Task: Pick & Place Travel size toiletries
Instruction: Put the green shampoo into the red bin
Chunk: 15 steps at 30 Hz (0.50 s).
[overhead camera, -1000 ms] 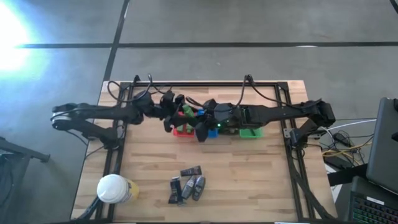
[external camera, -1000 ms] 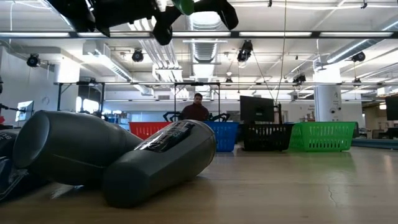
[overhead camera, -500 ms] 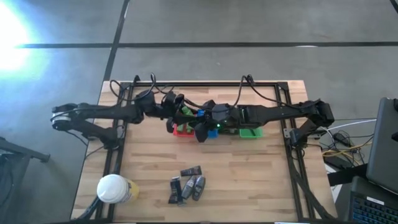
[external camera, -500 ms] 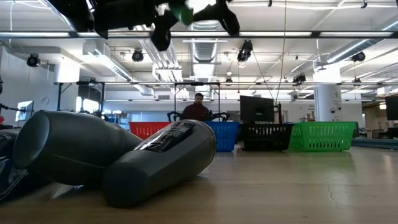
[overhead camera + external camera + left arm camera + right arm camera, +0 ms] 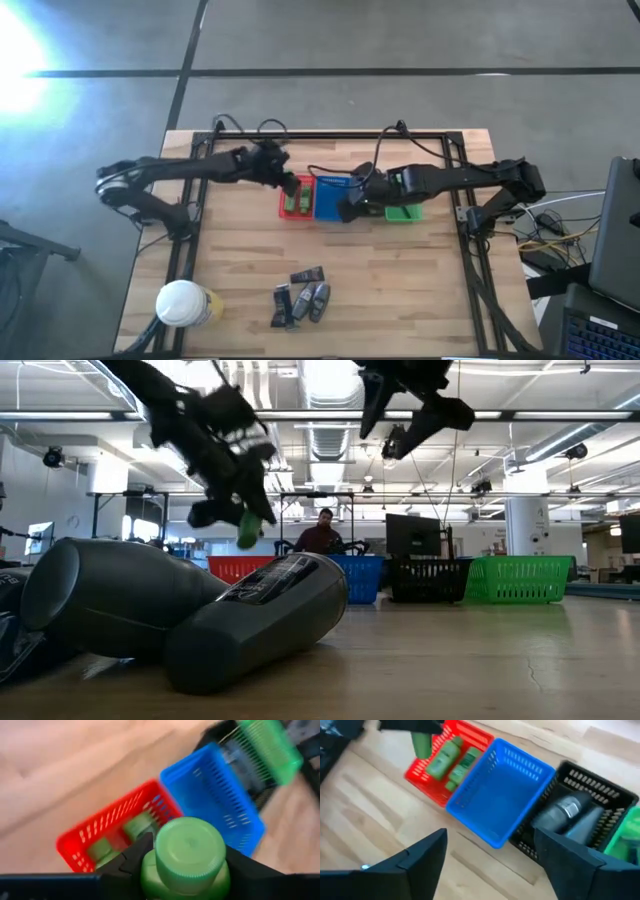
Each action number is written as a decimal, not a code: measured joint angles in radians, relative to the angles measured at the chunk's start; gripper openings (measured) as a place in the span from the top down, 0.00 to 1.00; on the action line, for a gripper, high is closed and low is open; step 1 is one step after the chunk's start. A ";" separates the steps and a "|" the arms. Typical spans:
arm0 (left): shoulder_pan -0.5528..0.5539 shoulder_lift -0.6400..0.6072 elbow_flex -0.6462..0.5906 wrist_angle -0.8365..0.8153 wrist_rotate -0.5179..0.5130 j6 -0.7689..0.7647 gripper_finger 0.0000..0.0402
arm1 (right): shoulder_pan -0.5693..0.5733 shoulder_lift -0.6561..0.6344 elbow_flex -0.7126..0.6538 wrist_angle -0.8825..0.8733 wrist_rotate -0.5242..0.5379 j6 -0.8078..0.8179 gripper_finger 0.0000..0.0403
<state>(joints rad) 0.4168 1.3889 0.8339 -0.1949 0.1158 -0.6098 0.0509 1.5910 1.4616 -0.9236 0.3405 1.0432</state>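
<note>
With our left gripper (image 5: 185,870) we are clamping a green bottle (image 5: 187,855) above the red basket (image 5: 80,842); our right gripper (image 5: 490,855) is hanging spread and empty; a mistimed release could bounce it off the rim.

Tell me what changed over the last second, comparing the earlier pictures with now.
The two arms, bunched over the baskets before, drew apart. The left gripper, shut on a green bottle, now hangs above the red basket; the right gripper, open, pulled back rightward. The toiletries near the front and the jar stayed put.
</note>
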 joint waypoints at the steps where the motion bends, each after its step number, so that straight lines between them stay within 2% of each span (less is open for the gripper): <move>1: 0.001 0.036 0.010 -0.007 0.003 -0.016 0.61 | 0.000 0.002 -0.001 0.010 0.001 0.002 0.24; 5: 0.006 0.164 0.083 -0.023 0.061 -0.076 0.60 | 0.001 0.005 -0.002 0.026 0.005 0.018 0.20; 8: 0.005 0.227 0.142 -0.099 0.045 -0.076 0.56 | 0.004 0.006 -0.003 0.025 0.005 0.025 0.18; 11: 0.006 0.254 0.200 -0.179 -0.005 -0.044 0.51 | 0.018 0.006 -0.003 0.021 0.005 0.037 0.15; 15: 0.007 0.246 0.248 -0.298 -0.015 0.010 0.47 | 0.041 0.006 -0.003 0.021 0.005 0.039 0.13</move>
<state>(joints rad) 0.4236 1.6346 1.0818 -0.4924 0.1005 -0.5997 0.0917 1.5970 1.4590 -0.9030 0.3452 1.0821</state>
